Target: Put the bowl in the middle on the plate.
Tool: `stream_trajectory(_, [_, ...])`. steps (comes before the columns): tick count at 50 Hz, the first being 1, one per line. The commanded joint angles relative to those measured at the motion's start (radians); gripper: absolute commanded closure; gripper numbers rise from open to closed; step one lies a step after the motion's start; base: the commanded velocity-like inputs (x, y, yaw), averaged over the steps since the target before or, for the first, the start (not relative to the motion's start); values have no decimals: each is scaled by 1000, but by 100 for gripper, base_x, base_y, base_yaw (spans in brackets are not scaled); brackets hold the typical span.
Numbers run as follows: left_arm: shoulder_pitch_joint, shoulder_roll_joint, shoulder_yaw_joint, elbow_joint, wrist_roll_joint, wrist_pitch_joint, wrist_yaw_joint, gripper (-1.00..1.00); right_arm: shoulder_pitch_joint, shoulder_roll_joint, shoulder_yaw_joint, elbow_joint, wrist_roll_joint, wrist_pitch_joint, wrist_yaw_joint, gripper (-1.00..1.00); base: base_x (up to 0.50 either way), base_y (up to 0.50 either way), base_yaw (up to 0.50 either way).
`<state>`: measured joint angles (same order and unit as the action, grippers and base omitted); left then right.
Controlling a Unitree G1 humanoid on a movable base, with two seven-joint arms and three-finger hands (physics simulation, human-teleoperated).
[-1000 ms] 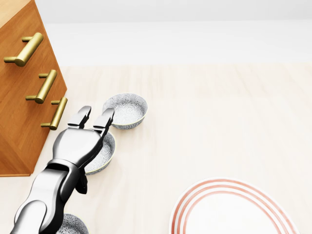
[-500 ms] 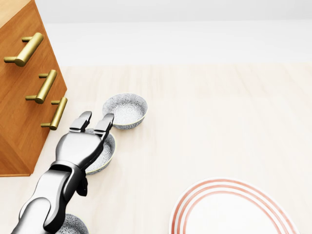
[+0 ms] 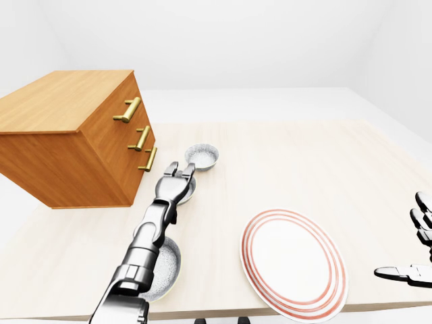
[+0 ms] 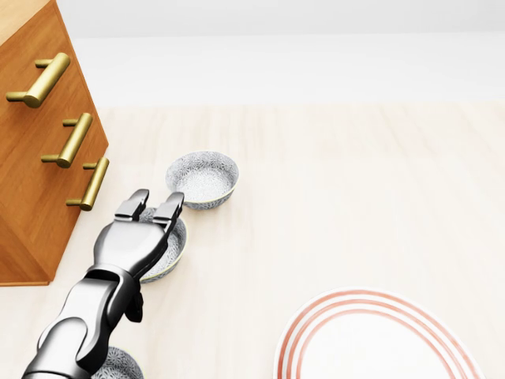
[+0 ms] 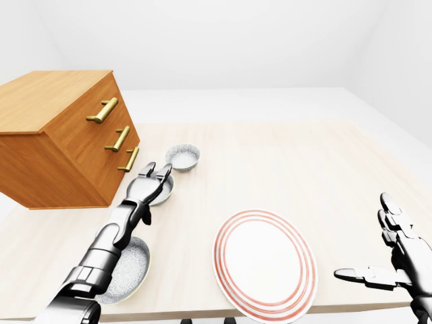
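Note:
Three patterned grey bowls stand in a row beside the dresser. The middle bowl (image 4: 177,241) is partly covered by my left hand (image 4: 155,204). That hand is open, its fingers stretched flat over the bowl's left half and pointing toward the far bowl (image 4: 202,178). The near bowl (image 3: 164,266) lies under my left forearm. A white plate with red rings (image 3: 293,263) sits to the right near the table's bottom edge, with nothing on it. My right hand (image 5: 395,260) hovers open at the far right, away from everything.
A wooden dresser with brass handles (image 3: 74,135) stands on the table's left, close to the bowls. The table's near edge (image 3: 223,312) runs just below the plate and the near bowl.
My left hand has slid back toward the bottom of the head view and lowered a little; its fingertips left the far bowl's rim and now lie over the middle bowl.

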<state>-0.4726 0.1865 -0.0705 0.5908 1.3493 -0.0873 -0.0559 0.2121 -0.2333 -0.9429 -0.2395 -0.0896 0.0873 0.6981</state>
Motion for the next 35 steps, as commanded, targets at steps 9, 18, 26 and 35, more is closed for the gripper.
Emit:
stream_trajectory(9, [-32, 2, -12, 127, -10, 0, 69, -100, 3, 2, 0, -9, -3, 0, 0, -100, 0, 0, 0])
stream_trajectory(18, [-46, 4, -17, 172, -16, 0, 90, -100, 2, 1, 1, 1, -4, 0, 0, -100, 0, 0, 0])
stream_trajectory(26, [-52, -5, -22, 177, -29, 0, 75, -100, 2, 2, 0, -5, -5, 0, 0, -100, 0, 0, 0])
stream_trajectory(35, [-62, -3, -24, 204, -27, 0, 94, -100, 3, 5, -2, -9, -8, 0, 0, -100, 0, 0, 0])
